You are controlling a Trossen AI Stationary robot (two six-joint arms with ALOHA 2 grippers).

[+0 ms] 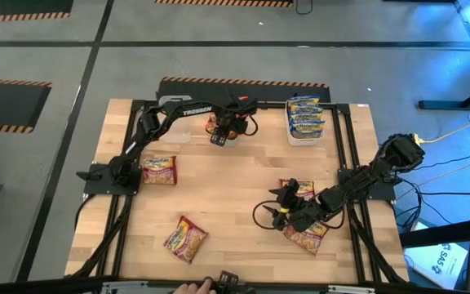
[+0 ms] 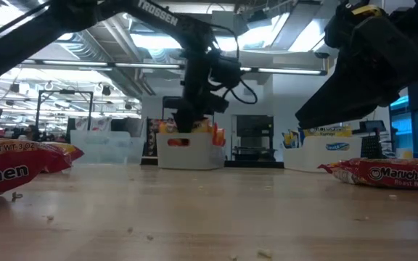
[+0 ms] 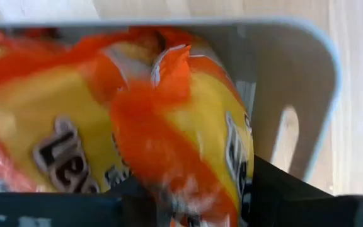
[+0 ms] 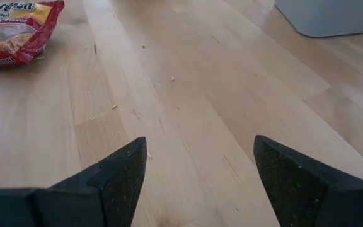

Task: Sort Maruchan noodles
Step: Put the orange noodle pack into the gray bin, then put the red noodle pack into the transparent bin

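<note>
An orange-and-yellow Maruchan packet [image 3: 169, 126] sits between the fingers of my left gripper [image 3: 181, 205], which is shut on it. The gripper [image 1: 219, 136] hangs over the middle white tub [image 1: 233, 131] at the table's far edge. Blue-and-yellow packets [image 1: 304, 117] fill the right tub. Red packets [image 1: 307, 237] lie flat on the table at the left [image 1: 159, 169], near the front [image 1: 186, 238] and beside the right arm. My right gripper [image 1: 272, 206] is open above bare wood, right of centre; its wrist view shows a red packet [image 4: 11, 28] farther off. My left gripper pinches the orange packet between its two fingers at an orange part of the wrapper [image 3: 162, 183]. The fingers come from above, pointing down into the tub. The packet reaches down inside the tub walls [image 3: 295, 82]; whether its far end rests on the tub's floor I cannot tell.
A third, clear tub [image 1: 174, 124] stands left of the middle one. Another red packet [image 1: 296, 189] lies under the right arm. Bare wood stretches across the table's centre. A hand [image 1: 190, 287] shows at the near edge.
</note>
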